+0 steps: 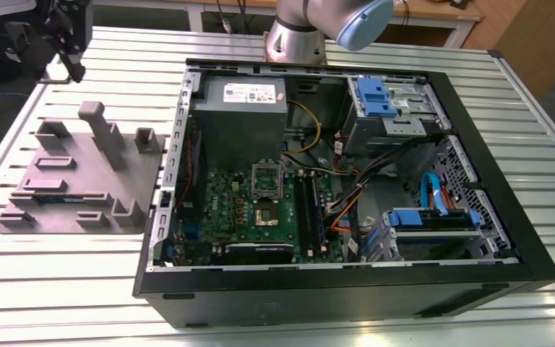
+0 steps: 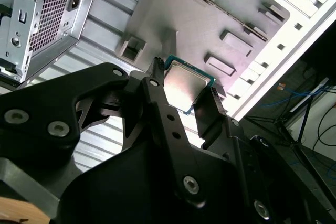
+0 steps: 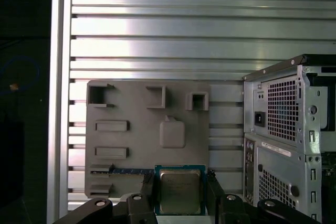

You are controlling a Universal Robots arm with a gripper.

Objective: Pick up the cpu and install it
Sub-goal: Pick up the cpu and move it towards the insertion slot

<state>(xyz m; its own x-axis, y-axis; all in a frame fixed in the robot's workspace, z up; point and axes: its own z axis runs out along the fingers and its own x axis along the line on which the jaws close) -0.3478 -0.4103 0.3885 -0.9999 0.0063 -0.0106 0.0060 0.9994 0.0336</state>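
The cpu (image 3: 179,190) is a small square chip with a silvery top and a thin green rim. My gripper (image 3: 180,192) is shut on it, one black finger on each of two opposite edges. In the second wrist view the cpu (image 2: 185,83) sits between the same fingers of the gripper (image 2: 184,90), held in the air over the grey moulded tray (image 2: 184,24). In the exterior view the gripper (image 1: 66,43) hangs high at the far left, beyond the tray (image 1: 75,181). The motherboard's metal-framed socket (image 1: 266,212) lies inside the open computer case (image 1: 355,181).
The case's perforated rear wall (image 3: 289,140) stands beside the tray (image 3: 136,129) on the ribbed metal table (image 3: 199,35). Inside the case are a grey power supply (image 1: 243,108), blue drive brackets (image 1: 384,97) and loose cables (image 1: 355,195). The arm's base (image 1: 297,36) stands behind the case.
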